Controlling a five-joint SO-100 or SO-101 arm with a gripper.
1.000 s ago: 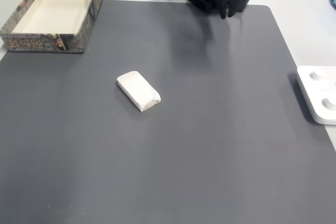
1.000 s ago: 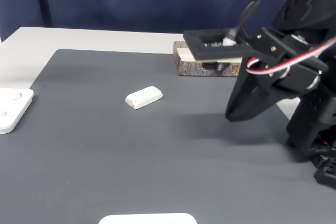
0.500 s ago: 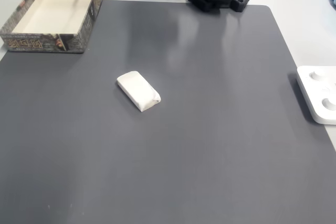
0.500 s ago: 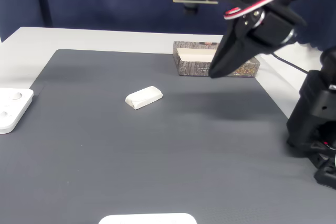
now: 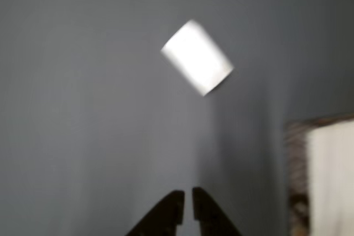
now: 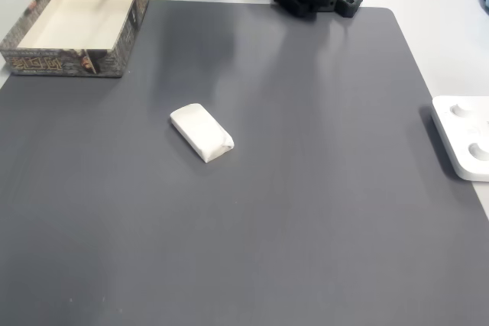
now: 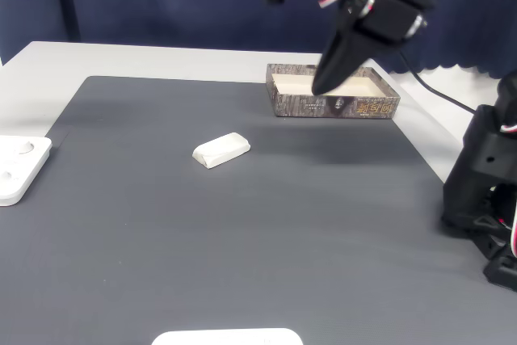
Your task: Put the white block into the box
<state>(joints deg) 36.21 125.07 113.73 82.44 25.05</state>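
Note:
The white block [image 6: 202, 133] lies flat on the grey mat, left of centre in a fixed view, with nothing touching it. It also shows as a small slab [image 7: 221, 149] and as a blurred white shape [image 5: 197, 57]. The box [image 6: 65, 62] stands at the mat's far left corner, its pale inside bare; its patterned wall [image 7: 335, 107] and its edge [image 5: 296, 164] show too. My gripper [image 7: 318, 88] hangs high above the mat in front of the box, well apart from the block. Its dark fingertips [image 5: 187, 205] stand close together, shut with nothing between them.
A glossy white device [image 6: 463, 135] lies at the mat's right edge, seen from the other side too [image 7: 16, 169]. Another white object [image 7: 226, 335] peeks in at the near edge. The arm's black base [image 7: 485, 199] stands at the right. Open mat surrounds the block.
The arm has risen from low over the mat and swung its gripper up and toward the box. The block and the box have not moved.

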